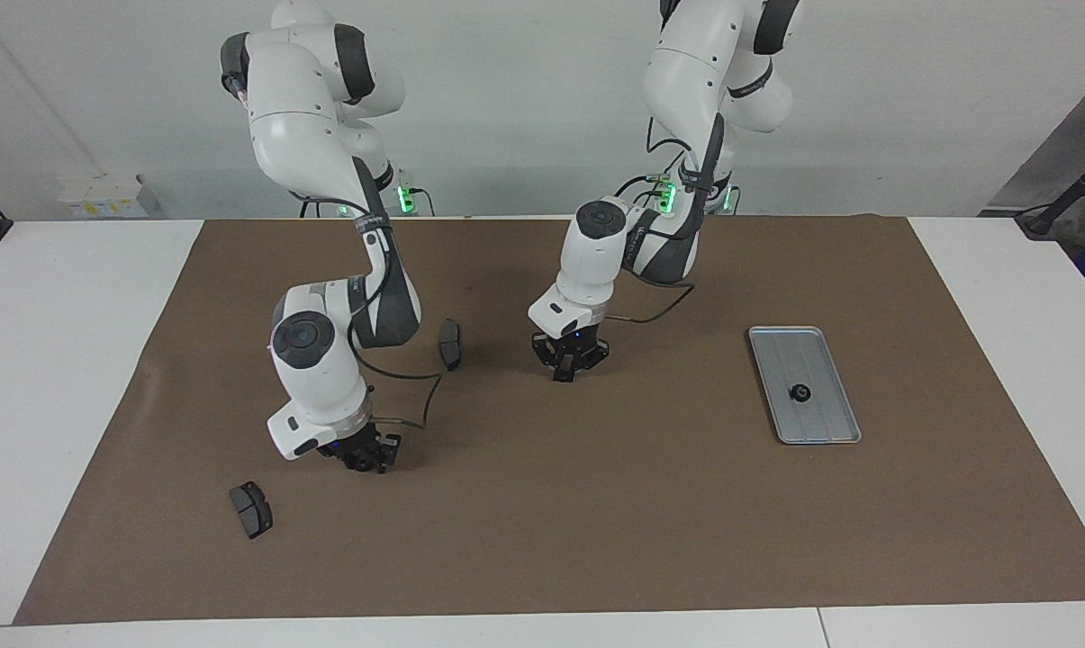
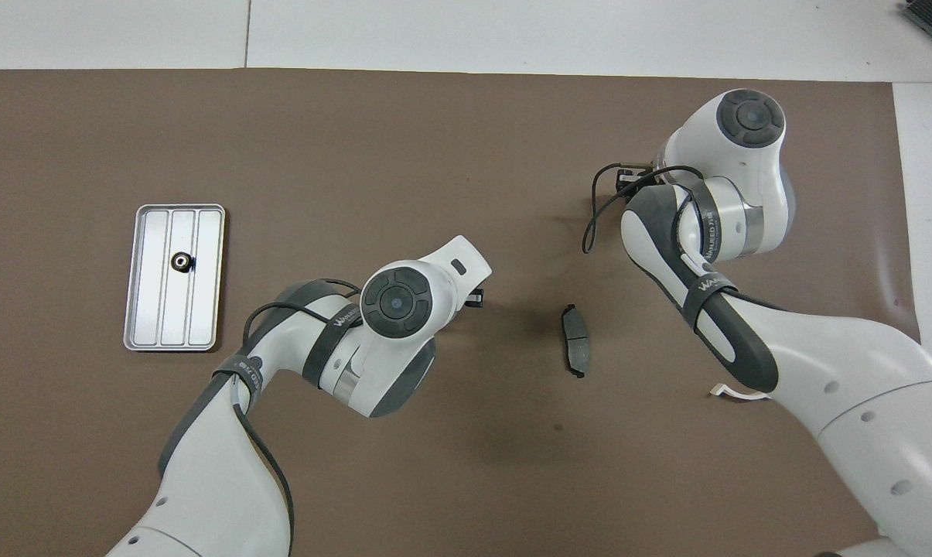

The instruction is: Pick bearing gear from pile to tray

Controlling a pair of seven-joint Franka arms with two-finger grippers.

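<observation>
Brown mat (image 1: pixel 596 504): two brake pads (image 1: pixel 251 509), one gear (image 1: pixel 800 393); left jaws clenched, right unclear.

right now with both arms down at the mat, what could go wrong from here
The left jaws are shut low on the mat; a part as small as the gear in the tray could slip on lifting. The left arm stands between the right arm and the tray, so the right arm's carry might meet it. A dropped part could knock that gear.

open mat (image 1: pixel 596 504) between arms, tray (image 1: pixel 826 427) rim unobstructed
</observation>
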